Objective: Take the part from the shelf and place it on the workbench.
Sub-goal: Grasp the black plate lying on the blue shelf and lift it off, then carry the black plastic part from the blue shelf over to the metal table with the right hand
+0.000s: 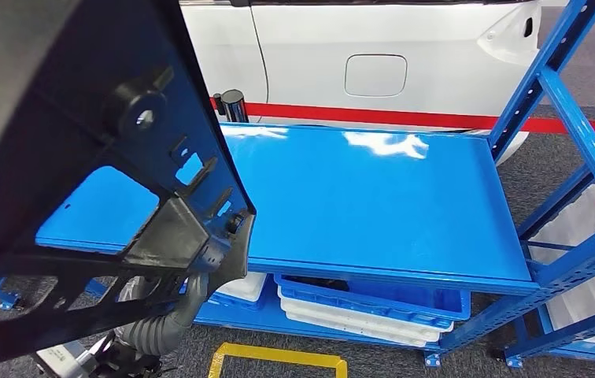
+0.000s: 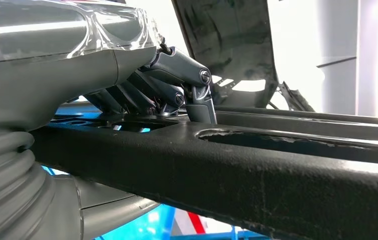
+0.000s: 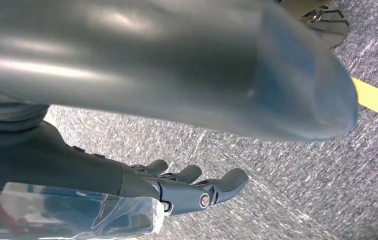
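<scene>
The part (image 1: 66,118) is a big black plastic frame with cut-outs and a bolt hole, held up close at the left of the head view. My left hand (image 1: 214,253) grips its lower edge. In the left wrist view my left hand (image 2: 169,87) has its fingers curled down onto a black bar of the part (image 2: 237,175). The blue shelf board (image 1: 373,197) lies bare beyond and to the right of the part. My right hand (image 3: 192,187) hangs over grey carpet with its fingers stretched out and nothing in them.
The blue shelf frame (image 1: 585,150) rises at the right edge. Blue and white trays (image 1: 373,309) sit on the lower level of the shelf. A white car (image 1: 373,55) and a red barrier strip (image 1: 404,116) stand behind it. Yellow floor tape (image 1: 279,358) marks the carpet in front.
</scene>
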Robot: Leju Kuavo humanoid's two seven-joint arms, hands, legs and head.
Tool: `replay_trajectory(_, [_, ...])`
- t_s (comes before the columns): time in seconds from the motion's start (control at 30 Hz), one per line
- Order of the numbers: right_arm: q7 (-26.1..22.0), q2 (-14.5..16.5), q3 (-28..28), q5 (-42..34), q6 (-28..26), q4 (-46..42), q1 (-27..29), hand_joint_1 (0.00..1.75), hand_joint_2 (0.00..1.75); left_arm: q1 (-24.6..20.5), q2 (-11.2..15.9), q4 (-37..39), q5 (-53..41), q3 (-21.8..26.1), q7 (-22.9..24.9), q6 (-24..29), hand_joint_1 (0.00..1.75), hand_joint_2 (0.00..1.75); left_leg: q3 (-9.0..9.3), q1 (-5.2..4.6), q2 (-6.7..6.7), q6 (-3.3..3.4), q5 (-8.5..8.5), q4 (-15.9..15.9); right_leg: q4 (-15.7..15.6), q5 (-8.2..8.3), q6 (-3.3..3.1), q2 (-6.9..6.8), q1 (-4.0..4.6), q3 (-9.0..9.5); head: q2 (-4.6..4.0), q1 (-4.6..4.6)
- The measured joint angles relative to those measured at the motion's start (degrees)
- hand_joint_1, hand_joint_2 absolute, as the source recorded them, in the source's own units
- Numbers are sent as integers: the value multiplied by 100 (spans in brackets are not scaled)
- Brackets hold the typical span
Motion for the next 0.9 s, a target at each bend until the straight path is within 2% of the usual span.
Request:
replay_trajectory(0.03, [4,3,-1,-11,-3,0,-11,0,0,5,-1,0,9,-2,-6,1,175,175,117,-17,-56,37,67,-247,0,20,22,18,-5,-19,0,-1])
replay_trajectory(0.07, [13,7,-1,-15,-6,0,-16,0,0,14,-1,0,23,-3,-9,2,175,175,154,-32,-86,58,78,-353,-4,44,52,36,-15,-41,0,-1])
replay_trajectory(0.17, [34,2,1,16,-26,0,-1,0,0,36,-12,1,72,-10,-38,15,175,175,155,-23,-18,99,171,-453,8,53,153,57,-11,-86,0,1])
replay_trajectory(0.2, [34,-2,1,26,-42,0,1,0,0,37,-20,1,82,-14,-55,18,175,175,156,-7,5,126,221,-500,144,-61,170,36,3,-148,0,6])
replay_trajectory(0.23, [33,-7,1,30,-58,0,-1,0,0,41,-31,1,89,-16,-69,21,175,175,150,10,30,146,265,-539,409,-248,180,9,16,-259,0,15])
replay_trajectory(0.3, [27,-13,1,20,-82,0,-4,0,0,56,-42,4,94,-22,-83,23,175,175,104,6,71,172,305,-545,1182,-691,195,-33,19,-568,0,28])
replay_trajectory(0.33, [23,-14,1,5,-88,0,-1,0,0,65,-44,8,95,-26,-83,23,175,175,82,4,88,170,318,-542,1500,-823,206,-41,17,-680,0,32])
replay_trajectory(0.37, [20,-15,1,-12,-92,0,4,0,0,70,-45,13,96,-31,-83,21,175,175,64,4,103,164,329,-536,1635,-853,216,-49,12,-705,0,32])
replay_trajectory(0.4, [17,-16,1,-34,-93,0,8,0,0,73,-45,18,98,-35,-83,19,175,175,50,7,115,155,337,-528,1543,-777,227,-57,2,-610,0,32])
replay_trajectory(0.43, [17,-16,1,-55,-92,0,9,0,0,74,-46,24,102,-40,-83,18,175,175,42,13,126,144,341,-512,1223,-616,237,-69,-12,-404,0,32])
replay_trajectory(0.5, [17,-15,0,-86,-91,0,-2,0,0,70,-49,33,117,-47,-83,14,175,175,11,-2,161,103,319,-433,364,-312,247,-191,-35,86,0,37])
replay_trajectory(0.53, [17,-12,-1,-97,-89,0,-14,0,0,67,-50,36,133,-50,-82,8,175,175,-13,-16,178,80,306,-389,90,-237,229,-237,-38,219,0,35])
replay_trajectory(0.57, [17,-9,-1,-105,-87,0,-24,0,0,64,-51,39,147,-54,-81,0,175,175,-37,-33,201,54,299,-354,-44,-213,201,-270,-31,268,0,33])
replay_trajectory(0.67, [17,-9,-2,-109,-85,0,-20,0,0,63,-52,50,176,-76,-81,-28,175,175,-86,-16,238,-6,278,-301,-49,-159,85,-211,-9,214,0,23])
replay_trajectory(0.7, [15,-12,-2,-106,-86,0,-14,0,0,62,-52,52,182,-82,-84,-32,175,175,-137,0,236,-35,182,-184,-53,-134,47,-204,-11,195,0,22])
replay_trajectory(0.73, [9,-15,-2,-103,-86,0,-11,0,0,61,-52,52,185,-87,-89,-33,175,175,-237,12,231,-68,10,60,-56,-111,13,-199,-18,170,0,21])
replay_trajectory(0.8, [-2,-24,-2,-103,-87,0,-10,0,0,66,-52,58,186,-89,-106,-29,175,175,-548,24,221,-125,-441,841,-56,-76,-22,-191,-16,114,0,16])
replay_trajectory(0.83, [-4,-33,-2,-105,-87,0,-9,0,0,73,-52,64,190,-90,-120,-26,175,175,-693,27,221,-137,-605,1217,-55,-59,-27,-190,-15,86,0,15])
replay_trajectory(0.87, [-2,-46,-2,-108,-88,0,-7,0,0,82,-52,74,197,-91,-136,-23,175,175,-762,28,221,-138,-669,1425,-54,-44,-26,-190,-14,64,0,15])
replay_trajectory(0.9, [0,-65,-2,-119,-91,0,-6,0,0,90,-52,84,212,-92,-155,-21,175,175,-712,28,221,-125,-614,1393,-54,-30,-22,-188,-12,48,0,15])
